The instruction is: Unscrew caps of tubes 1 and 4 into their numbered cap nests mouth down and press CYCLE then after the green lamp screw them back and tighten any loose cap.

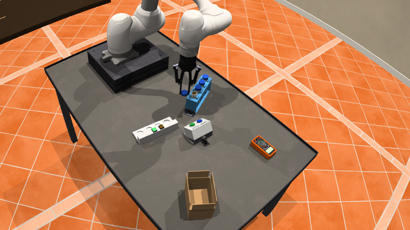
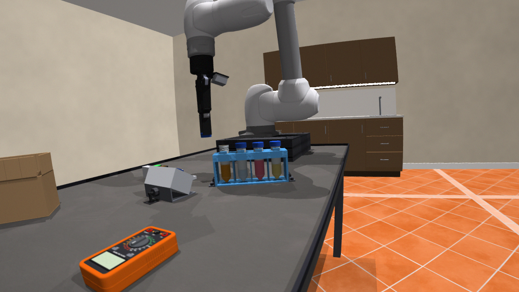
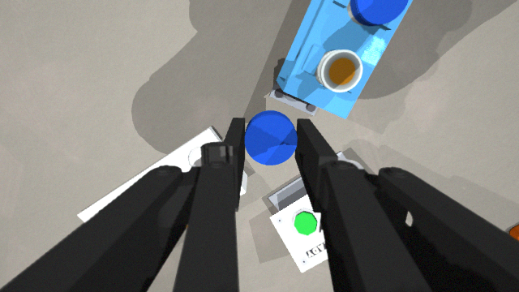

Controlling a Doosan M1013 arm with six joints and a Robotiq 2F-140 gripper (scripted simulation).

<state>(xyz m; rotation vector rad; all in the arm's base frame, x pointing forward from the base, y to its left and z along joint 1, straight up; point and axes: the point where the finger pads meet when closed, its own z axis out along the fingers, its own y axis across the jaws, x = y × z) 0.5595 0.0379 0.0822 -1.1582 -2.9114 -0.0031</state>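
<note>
My gripper (image 1: 184,90) is shut on a blue cap (image 3: 270,138) and holds it in the air beside the near end of the blue tube rack (image 1: 197,95). In the exterior view the cap shows at the fingertips (image 2: 205,135), above rack height and left of the rack (image 2: 250,165). The end tube (image 3: 340,70) with orange liquid is open, and its mouth lies just beyond the cap in the wrist view. The other three tubes (image 2: 257,146) wear blue caps. The white cap tray (image 1: 155,130) shows a lit green lamp (image 1: 154,129).
The key housing (image 1: 197,130) carries the green key (image 3: 305,223) and the blue key (image 1: 201,121), just past the rack's end. An orange multimeter (image 1: 263,146) lies to the right, and an open cardboard box (image 1: 199,195) stands near the front edge. The arm's black base block (image 1: 128,61) is at the back.
</note>
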